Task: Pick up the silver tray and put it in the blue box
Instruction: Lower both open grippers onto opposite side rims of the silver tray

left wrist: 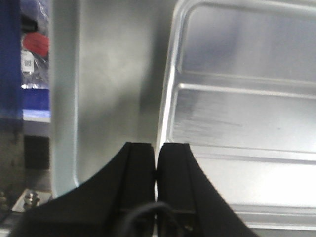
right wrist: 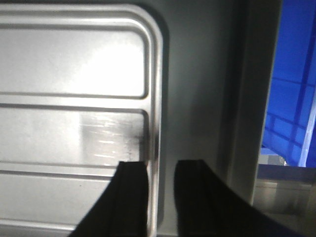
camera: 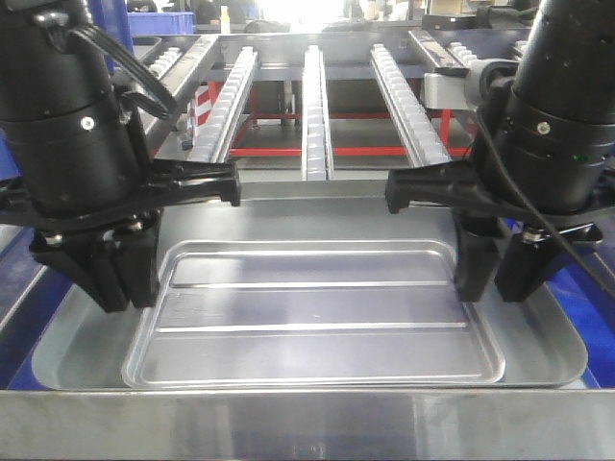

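Unreadable small label (left wrist: pixel 28 62) near silver tray (camera: pixel 317 307)

my front camera sits close, looking forward and down over the silver tray (camera: pixel 317 307); both wrist cameras look straight down, even closer, at that tray's opposite ends.

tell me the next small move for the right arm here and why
Probably close the right gripper: its jaws stand apart, astride the rim of the silver tray, while the left gripper looks shut on nothing just above the opposite rim. Both sides likely need a hold before any lift.
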Robot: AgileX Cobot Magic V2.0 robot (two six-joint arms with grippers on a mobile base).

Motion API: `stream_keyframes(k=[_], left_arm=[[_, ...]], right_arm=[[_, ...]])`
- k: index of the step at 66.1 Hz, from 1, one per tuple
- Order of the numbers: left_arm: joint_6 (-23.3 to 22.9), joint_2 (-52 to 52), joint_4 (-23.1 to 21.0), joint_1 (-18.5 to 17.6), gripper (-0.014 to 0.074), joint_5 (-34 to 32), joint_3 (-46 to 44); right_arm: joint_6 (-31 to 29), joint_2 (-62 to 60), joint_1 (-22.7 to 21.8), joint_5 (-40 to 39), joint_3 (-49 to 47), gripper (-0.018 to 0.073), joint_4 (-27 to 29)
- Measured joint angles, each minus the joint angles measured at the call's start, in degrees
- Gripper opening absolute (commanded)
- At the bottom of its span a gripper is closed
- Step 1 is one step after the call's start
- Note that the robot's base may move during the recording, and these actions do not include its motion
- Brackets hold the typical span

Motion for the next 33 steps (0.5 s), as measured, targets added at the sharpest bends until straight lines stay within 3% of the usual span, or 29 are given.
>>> stream_keyframes(k=[5,11,21,33], left_arm=[[0.00,1.02,-0.61,0.00,0.0239,0.00,0.00],[0.00,1.58,-1.76,0.00,0.0323,0.00,0.00],[0.00,1.71,-1.78,0.00,0.0307,0.28,-0.47],[0.00,1.71,1.34,0.00,0.0262,-0.43,-0.73]], right_arm=[[0.00,0.00,0.09,0.08,0.00,0.0364,0.00],[0.00,0.00,0.09,0.14,0.00,0.0364,0.00],[-0.09,0.00,0.09,0.14,0.00,0.0364,0.00],[-0.09,0.00,0.09,-0.61,0.00,0.0364,0.00]])
